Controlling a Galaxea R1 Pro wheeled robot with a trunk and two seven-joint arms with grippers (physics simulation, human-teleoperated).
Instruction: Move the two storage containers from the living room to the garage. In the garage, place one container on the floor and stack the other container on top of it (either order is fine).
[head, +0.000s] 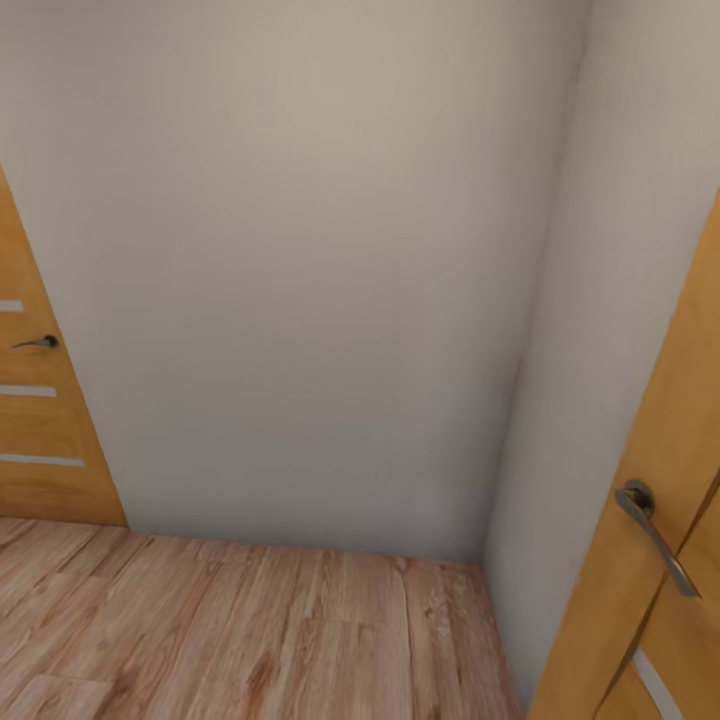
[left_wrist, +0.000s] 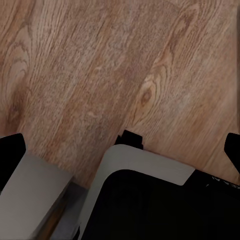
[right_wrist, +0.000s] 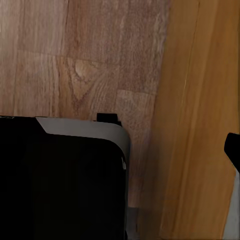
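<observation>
Head cam faces a room corner: plain cream wall ahead, a second wall meeting it on the right. Light wood plank floor runs along the bottom. Honey-coloured wooden door at the left edge, with three pale horizontal strips and a small dark lever handle. Another wooden door at the right edge, nearer the camera, tilted in frame, with a grey metal lever handle and a pale strip low down. Left wrist cam looks down on wood plank floor, knot in the grain visible; the robot's base, grey-edged with a black top, takes the lower part of the frame, with a grey panel beside it. Dark tips show at both side edges of that frame, well apart, likely the left gripper fingers, so it reads as spread. Right wrist cam: plank floor, black body with grey rim, and an orange-brown wooden door face just beside it. One dark tip of the right gripper at the frame edge; cannot tell its state. Storage containers: cannot tell where they are from these frames; the surroundings are wood flooring and doors, not garage concrete.
</observation>
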